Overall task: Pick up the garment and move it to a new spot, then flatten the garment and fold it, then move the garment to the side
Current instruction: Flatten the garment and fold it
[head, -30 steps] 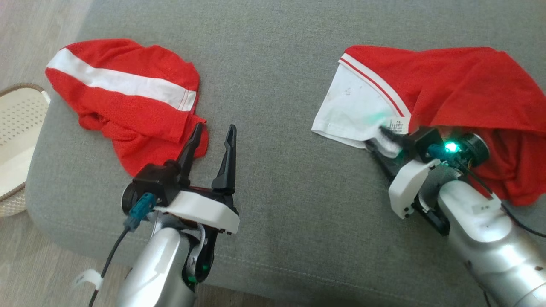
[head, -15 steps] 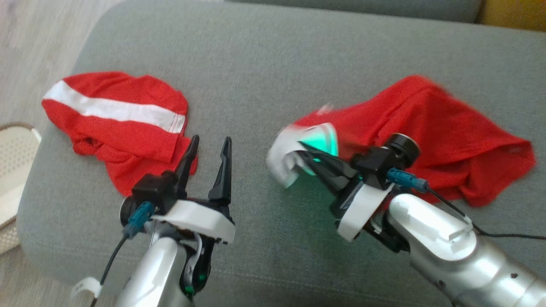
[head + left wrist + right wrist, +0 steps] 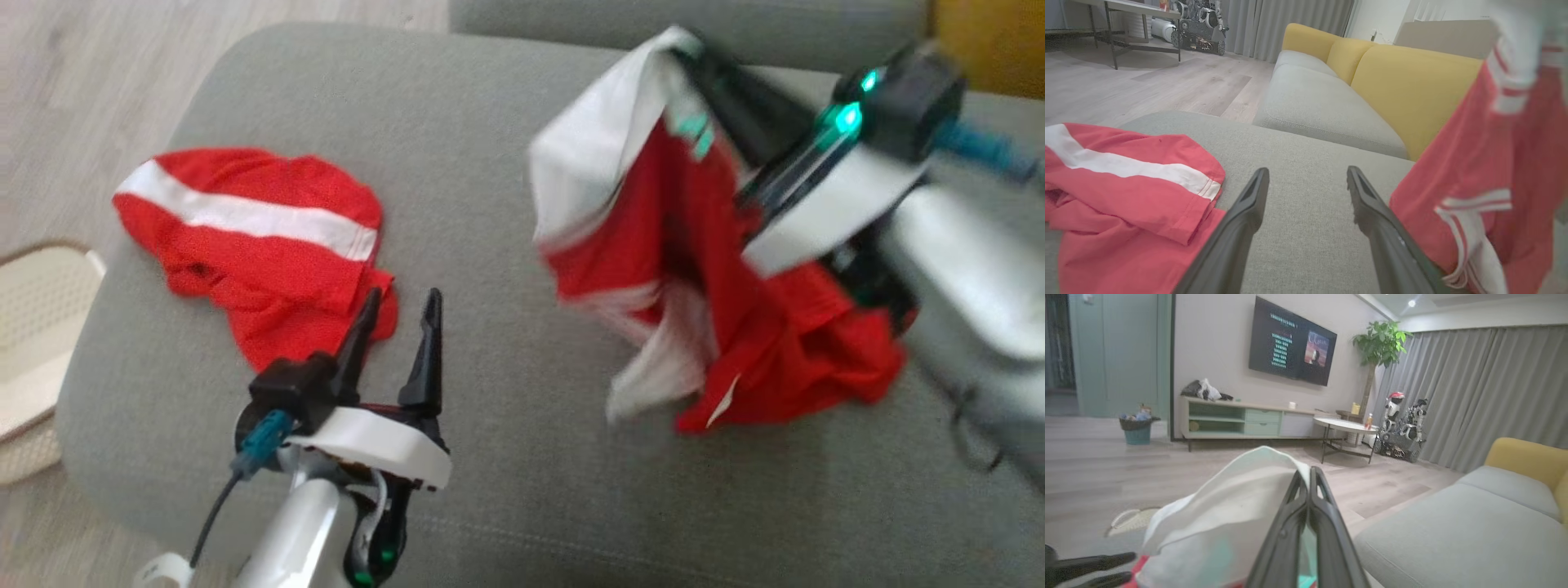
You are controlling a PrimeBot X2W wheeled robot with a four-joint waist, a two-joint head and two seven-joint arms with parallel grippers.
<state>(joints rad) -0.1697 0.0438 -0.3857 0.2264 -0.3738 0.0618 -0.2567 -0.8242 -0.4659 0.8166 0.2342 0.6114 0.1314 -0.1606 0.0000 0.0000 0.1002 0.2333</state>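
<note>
The garment (image 3: 702,327) is red with white panels and stripes. It hangs in the air over the right half of the grey sofa cushion (image 3: 490,204), its lower folds near the cushion. My right gripper (image 3: 682,45) is shut on its white upper edge. In the right wrist view the fingers (image 3: 1308,473) press together with white cloth (image 3: 1229,506) bunched to their left. My left gripper (image 3: 402,298) stands open and empty low over the cushion. In the left wrist view its fingers (image 3: 1307,171) frame bare cushion, with the hanging garment (image 3: 1494,163) to their right.
A second red garment (image 3: 261,237) with a white band lies crumpled on the cushion's left, just beyond my left fingertips. A pale woven basket (image 3: 33,327) stands on the floor at the left. A yellow backrest (image 3: 1412,81) rises behind the sofa.
My right gripper has shut on the garment's white edge and raised it off the cushion, up and away from me. The head camera has shifted. The left gripper has stayed open in place.
</note>
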